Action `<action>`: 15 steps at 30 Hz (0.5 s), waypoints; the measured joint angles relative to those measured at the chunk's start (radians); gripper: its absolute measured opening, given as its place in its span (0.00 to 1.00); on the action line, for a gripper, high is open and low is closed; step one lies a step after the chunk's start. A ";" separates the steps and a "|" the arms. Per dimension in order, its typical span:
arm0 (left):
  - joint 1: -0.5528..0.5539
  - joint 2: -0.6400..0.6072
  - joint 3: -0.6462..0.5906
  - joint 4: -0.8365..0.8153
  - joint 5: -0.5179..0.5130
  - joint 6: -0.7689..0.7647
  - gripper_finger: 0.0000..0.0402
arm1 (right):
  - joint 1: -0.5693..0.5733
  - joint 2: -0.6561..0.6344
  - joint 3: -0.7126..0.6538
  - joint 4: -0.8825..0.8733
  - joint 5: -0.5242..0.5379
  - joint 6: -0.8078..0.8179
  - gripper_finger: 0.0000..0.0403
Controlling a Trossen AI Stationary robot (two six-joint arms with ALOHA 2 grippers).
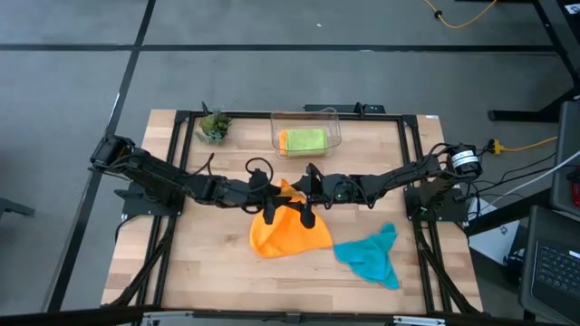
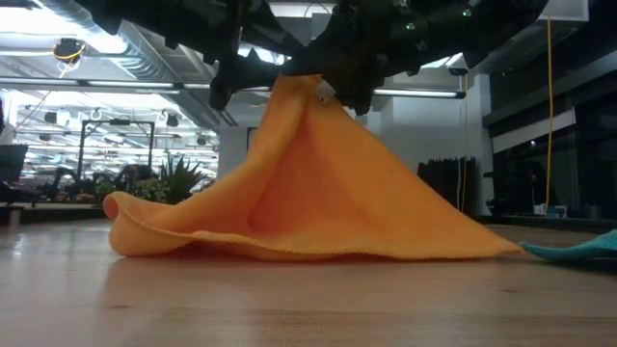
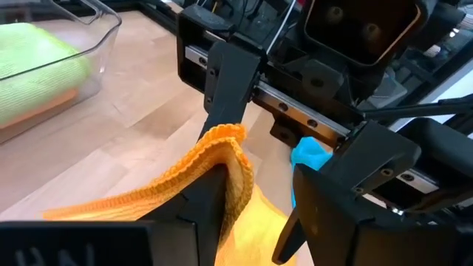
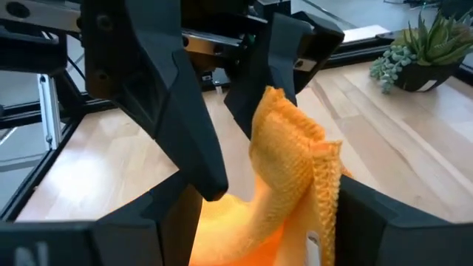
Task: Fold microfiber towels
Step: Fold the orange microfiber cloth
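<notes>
both grippers meet over the middle of the table (image 1: pixel 181 272), and you have the orange towel (image 1: pixel 290 234) hanging between them – one corner lifted, the rest draped down and spread on the wood like a tent.

right gripper (image 4: pixel 259 199): jaws set wide, and the raised fold of cloth rests against one finger rather than being pinched. left gripper (image 3: pixel 255 196): fingers parted too, the bunched edge draped over one of them. so neither one looks to have a firm clamp on the towel – it seems hung, not held.

teal towel (image 1: pixel 370 255) lies crumpled, just beside the orange one on the right arm's side. the green towel (image 1: pixel 303 139) sits folded in the clear bin (image 1: pixel 308 116) at the far edge, with a strip of orange under it in the left wrist view. the potted plant (image 1: pixel 214 125) stands near the bin.

risks as i judge them: if you move either arm away now, the cloth slips off and drops in a heap, so the fold loses its line. the two grippers sit very close – a small sideways move could knock fingers together. dragging the towel toward the right arm's side could snag the teal one.
</notes>
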 joint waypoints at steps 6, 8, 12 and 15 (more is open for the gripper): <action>-0.001 0.000 0.000 -0.007 0.000 -0.019 0.38 | 0.000 0.000 0.000 0.000 0.000 0.010 0.59; 0.004 0.000 0.000 -0.006 0.000 -0.021 0.38 | 0.000 0.000 0.000 0.000 0.016 0.010 0.59; 0.007 0.000 0.000 0.007 0.000 -0.024 0.38 | 0.000 0.000 0.000 -0.013 0.062 0.020 0.58; 0.006 0.000 0.000 0.015 0.001 -0.024 0.38 | 0.000 0.000 0.000 -0.020 0.071 0.037 0.54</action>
